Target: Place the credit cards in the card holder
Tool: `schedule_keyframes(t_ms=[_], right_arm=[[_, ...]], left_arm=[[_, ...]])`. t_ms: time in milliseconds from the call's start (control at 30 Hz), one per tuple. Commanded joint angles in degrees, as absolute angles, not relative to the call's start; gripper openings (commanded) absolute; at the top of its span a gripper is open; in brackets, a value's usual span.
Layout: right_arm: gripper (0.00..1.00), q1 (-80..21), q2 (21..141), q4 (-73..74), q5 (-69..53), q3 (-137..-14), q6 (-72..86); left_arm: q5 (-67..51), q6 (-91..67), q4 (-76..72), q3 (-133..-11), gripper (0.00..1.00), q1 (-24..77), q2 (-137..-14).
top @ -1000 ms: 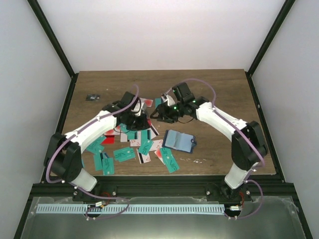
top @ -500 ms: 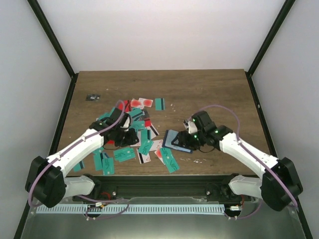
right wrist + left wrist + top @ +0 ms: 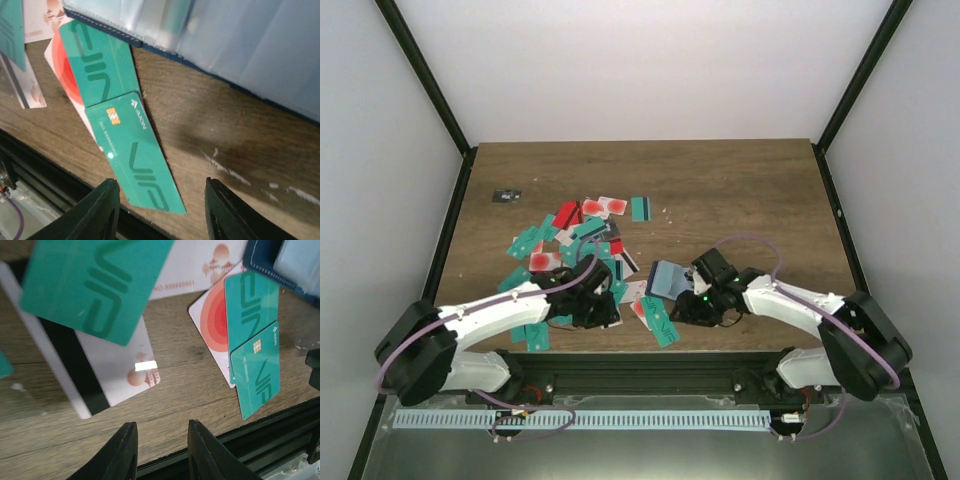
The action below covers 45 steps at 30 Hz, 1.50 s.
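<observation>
The credit cards (image 3: 582, 250) lie scattered over the left middle of the table, mostly teal, some white with red. The card holder (image 3: 670, 277) lies open just right of them, navy with clear sleeves (image 3: 225, 45). My left gripper (image 3: 608, 312) is low near the table's front edge, open over bare wood (image 3: 162, 424), with a white black-striped card (image 3: 90, 365) just ahead. My right gripper (image 3: 688, 312) is open beside the holder's near edge. A teal card (image 3: 135, 155) lies flat on the table, its near end between the fingers, on top of another teal card (image 3: 97, 67).
A tiny black-grey object (image 3: 505, 195) sits at the far left of the table. The black front rail (image 3: 260, 425) runs close to both grippers. The two overlapping teal cards (image 3: 255, 370) and a white-red card (image 3: 215, 320) lie between the grippers.
Both arms have drawn back from the card pile towards the table's near edge. The left gripper's fingers have parted. The right gripper has moved from behind the holder to its near side.
</observation>
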<state>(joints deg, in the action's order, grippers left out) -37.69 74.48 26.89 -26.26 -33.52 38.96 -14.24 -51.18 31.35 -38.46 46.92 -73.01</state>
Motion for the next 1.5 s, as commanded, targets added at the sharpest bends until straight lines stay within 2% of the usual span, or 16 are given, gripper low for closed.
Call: schedule_keyframes(t_ms=[0,433,867,1167,1300,1467], right_arm=[[0.48,-38.90,77.89,22.53,-25.04,-33.82,37.62],[0.46,-48.46,86.02,14.84,-28.46,-32.68,42.24],[0.46,-53.80,94.19,10.94,-31.29,-38.33,45.56],[0.47,-53.87,83.76,16.83,-28.42,-35.63,47.86],[0.48,-53.82,79.21,15.67,-30.97,-31.39,51.51],[0.48,-54.56,75.27,8.46,-32.18,-25.57,60.33]], left_arm=[[-14.68,-56.37,23.78,-37.68,0.30,50.40,-76.81],[-18.11,-55.19,17.15,-35.65,0.30,51.94,-84.76],[-17.36,-54.08,17.03,-29.19,0.29,51.91,-80.42],[-14.48,-52.93,23.01,-30.03,0.29,51.90,-73.76],[-14.54,-51.51,23.31,-30.32,0.29,51.93,-71.07],[-16.70,-46.13,24.97,-33.29,0.29,51.93,-73.83]])
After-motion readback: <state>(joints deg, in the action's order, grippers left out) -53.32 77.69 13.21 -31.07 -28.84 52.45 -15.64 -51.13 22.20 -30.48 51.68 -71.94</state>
